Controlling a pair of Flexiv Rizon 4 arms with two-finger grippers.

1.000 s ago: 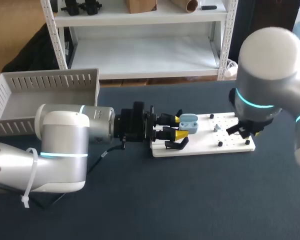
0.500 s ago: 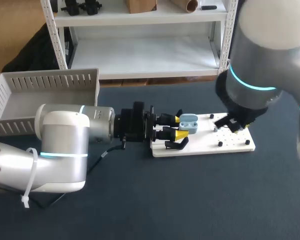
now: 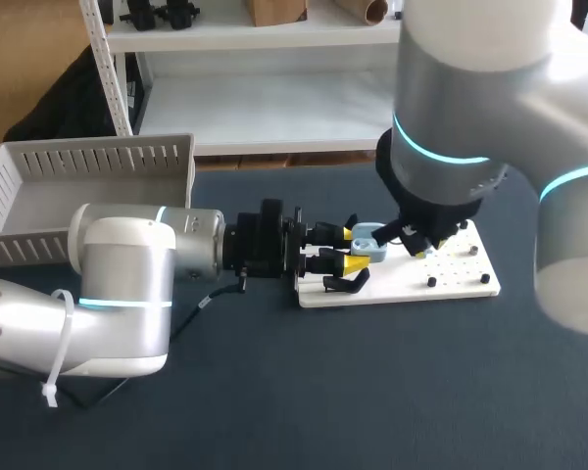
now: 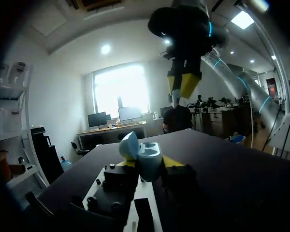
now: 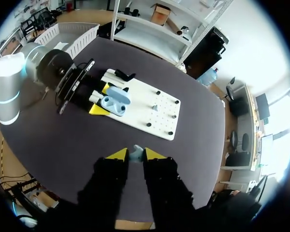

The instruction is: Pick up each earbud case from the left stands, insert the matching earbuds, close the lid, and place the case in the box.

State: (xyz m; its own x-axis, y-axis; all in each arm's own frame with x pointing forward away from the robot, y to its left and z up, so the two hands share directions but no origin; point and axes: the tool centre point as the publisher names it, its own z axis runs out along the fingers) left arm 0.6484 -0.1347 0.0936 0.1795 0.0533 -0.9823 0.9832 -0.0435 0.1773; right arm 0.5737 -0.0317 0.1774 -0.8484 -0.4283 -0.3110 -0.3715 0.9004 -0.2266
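Observation:
A light blue earbud case (image 3: 370,241) with its lid open sits between the yellow fingertips of my left gripper (image 3: 358,249), which is shut on it at the left end of the white board (image 3: 461,284). In the left wrist view the case (image 4: 146,153) shows its two hollows, held in the left gripper (image 4: 148,164). My right gripper (image 5: 136,155) is shut on a small light blue earbud (image 5: 137,151), high above the table. Below and ahead of it lies the case (image 5: 115,102). In the head view the right gripper (image 3: 414,247) hangs just right of the case. It also hangs above the case as the right gripper (image 4: 183,86) in the left wrist view.
A grey slatted box (image 3: 88,162) stands at the back left of the dark table. A black stand (image 3: 345,284) sits on the board's left front. Several small black pegs (image 3: 431,282) dot the board.
My right arm has swung left over the board, from its right end to beside the open case. The left arm and the case have stayed still.

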